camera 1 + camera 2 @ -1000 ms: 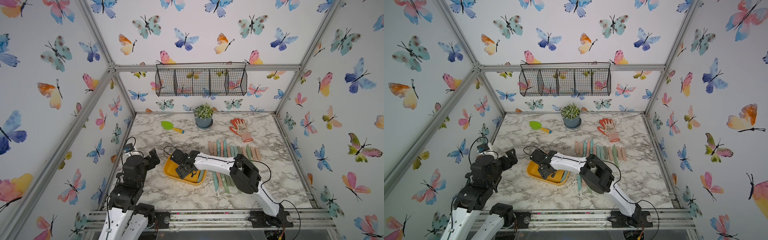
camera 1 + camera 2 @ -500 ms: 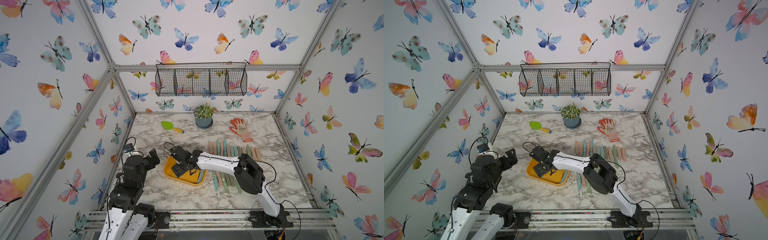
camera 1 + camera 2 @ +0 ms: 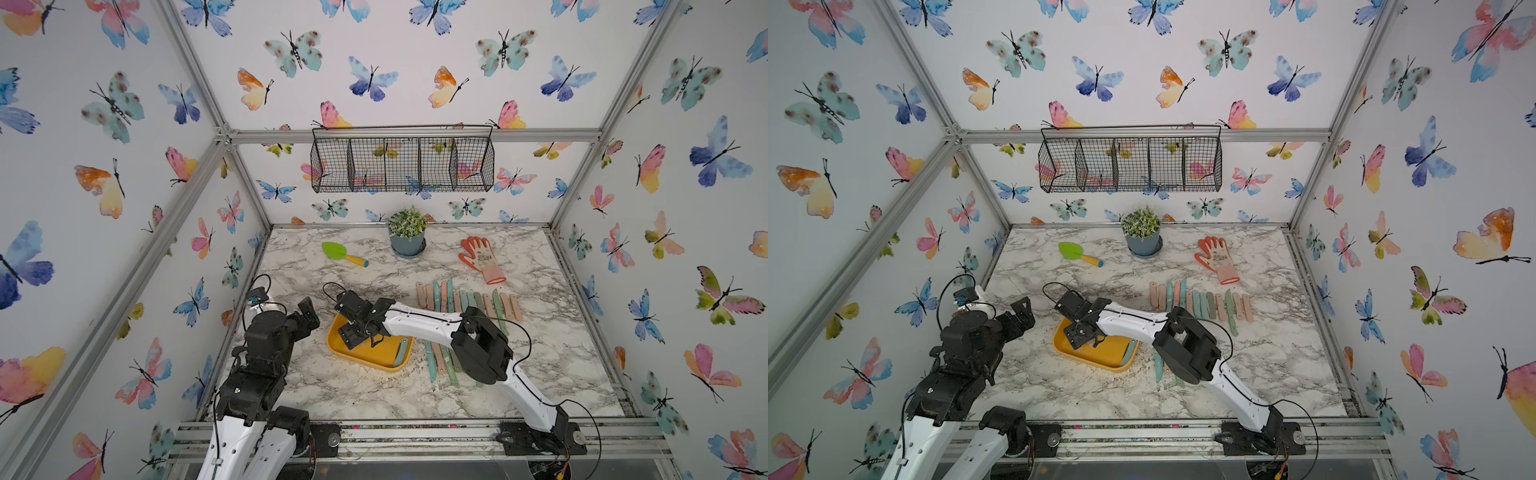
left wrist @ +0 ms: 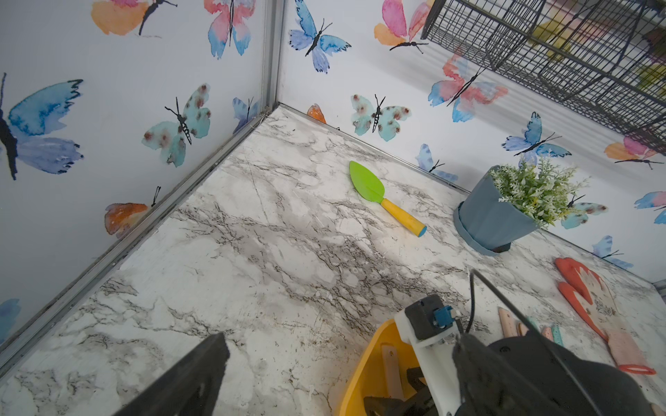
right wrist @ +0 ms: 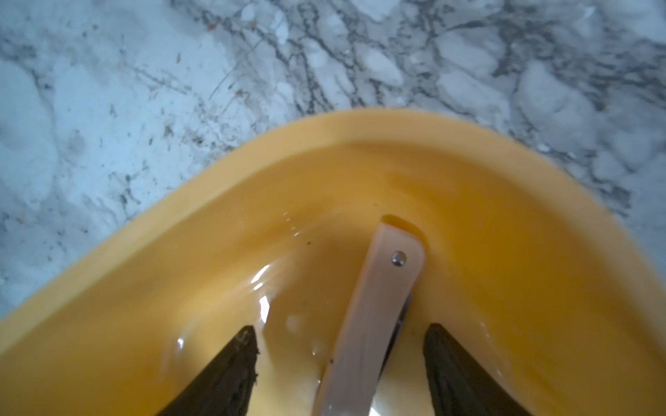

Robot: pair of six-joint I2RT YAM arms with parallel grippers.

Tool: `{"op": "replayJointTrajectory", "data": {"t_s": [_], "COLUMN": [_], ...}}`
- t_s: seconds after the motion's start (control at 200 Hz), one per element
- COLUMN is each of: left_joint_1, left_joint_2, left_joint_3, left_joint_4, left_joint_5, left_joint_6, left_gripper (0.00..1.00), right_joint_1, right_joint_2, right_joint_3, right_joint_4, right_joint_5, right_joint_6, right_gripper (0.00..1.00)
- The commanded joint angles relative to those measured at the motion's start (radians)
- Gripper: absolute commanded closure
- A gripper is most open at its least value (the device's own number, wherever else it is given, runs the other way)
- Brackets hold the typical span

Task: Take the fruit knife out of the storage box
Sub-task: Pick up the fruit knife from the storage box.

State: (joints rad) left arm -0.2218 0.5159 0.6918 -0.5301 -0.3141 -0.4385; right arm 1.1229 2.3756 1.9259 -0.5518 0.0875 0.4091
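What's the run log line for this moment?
right end effector: open, astride fruit knife in storage box | left end effector: open, empty

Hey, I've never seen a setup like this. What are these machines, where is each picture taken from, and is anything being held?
Two robot arms stand at a marble table's front edge. Two pictures look down from overhead; two come from cameras on the arms' wrists. On the table: a yellow storage box, rows of pastel knives, a trowel, a potted plant, a glove. The right tool is open inside the box, straddling a pale knife handle without gripping. The left tool hangs open, empty.
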Motion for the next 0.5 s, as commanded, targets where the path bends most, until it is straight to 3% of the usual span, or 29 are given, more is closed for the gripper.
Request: {"op": "replayJointTrajectory", "data": {"t_s": [0.0, 0.3, 0.496], "left_joint_1": [0.006, 0.006, 0.006], "left_joint_2": [-0.011, -0.01, -0.009], "left_joint_3": [0.023, 0.023, 0.023], "left_joint_4": [0.004, 0.004, 0.004], "left_joint_5": [-0.013, -0.014, -0.015], "left_joint_6": [-0.003, -0.002, -0.002], "left_gripper": [0.02, 0.01, 0.01], "right_joint_1": [-0.008, -0.009, -0.008], "right_joint_2": [0.047, 0.061, 0.037], "right_joint_3": [0.012, 0.027, 0.019], "right_joint_4": [-0.067, -0.102, -0.098], "right_joint_5": [0.003, 0.001, 0.011], "right_joint_6": [0.015, 0.0, -0.007], "right_gripper": [0.31, 0.63, 0.68]}}
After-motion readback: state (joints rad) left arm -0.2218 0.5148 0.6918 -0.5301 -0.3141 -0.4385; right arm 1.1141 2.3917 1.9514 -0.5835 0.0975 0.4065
